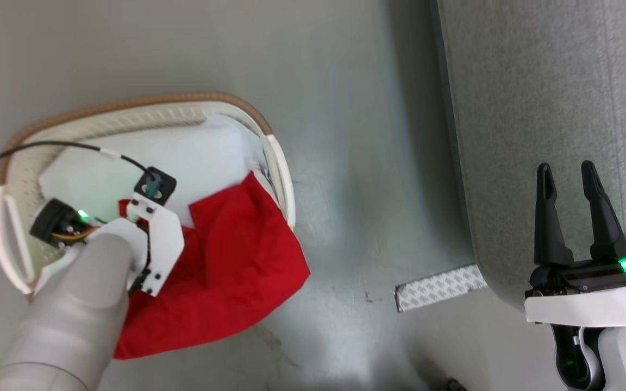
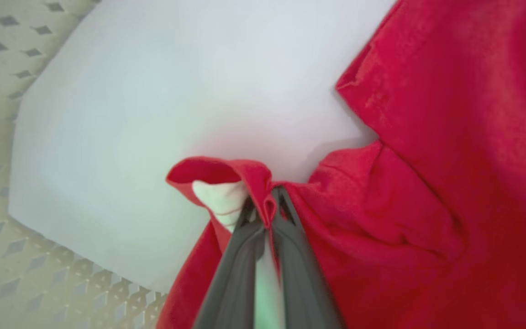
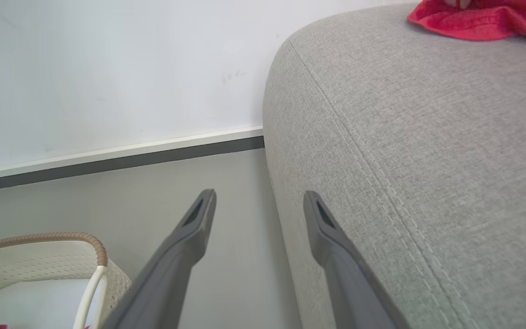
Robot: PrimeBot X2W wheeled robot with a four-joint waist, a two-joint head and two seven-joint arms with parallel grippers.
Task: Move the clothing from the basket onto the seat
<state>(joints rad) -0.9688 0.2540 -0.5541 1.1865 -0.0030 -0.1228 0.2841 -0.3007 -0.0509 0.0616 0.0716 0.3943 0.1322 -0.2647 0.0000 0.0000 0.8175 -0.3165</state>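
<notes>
We see the left gripper [image 2: 266,201] low inside the basket [image 1: 128,115], in the left half of the head view; its two dark fingers are almost fully together, with a fold of the red garment [image 1: 237,260] pinched between the tips; in the left wrist view this fold stands up as a small loop with a white inner side, just left of the tips. The red garment is partly in the basket and partly out of it; in the head view its long axis goes diagonally, from the basket's right rim near the centre of the frame down to the lower left, where the pale forearm covers it; its broad loose end points to the lower right and reaches past the basket's edge over the grey floor [image 1: 345,108]; we cannot tell if it touches the floor. Under the garment a flat white pad [image 1: 193,157] lies in the basket. The right gripper [image 1: 565,167] is at the lower right of the head view, near the rounded edge of the seat [image 1: 536,81]; its fingers are well apart, point up the frame and hold nothing. In the right wrist view another red piece [image 3: 482,20] lies on top of the seat, at the upper right corner; in the head view a patterned strip [image 1: 440,287] lies on the floor, touching the seat's lower corner.
</notes>
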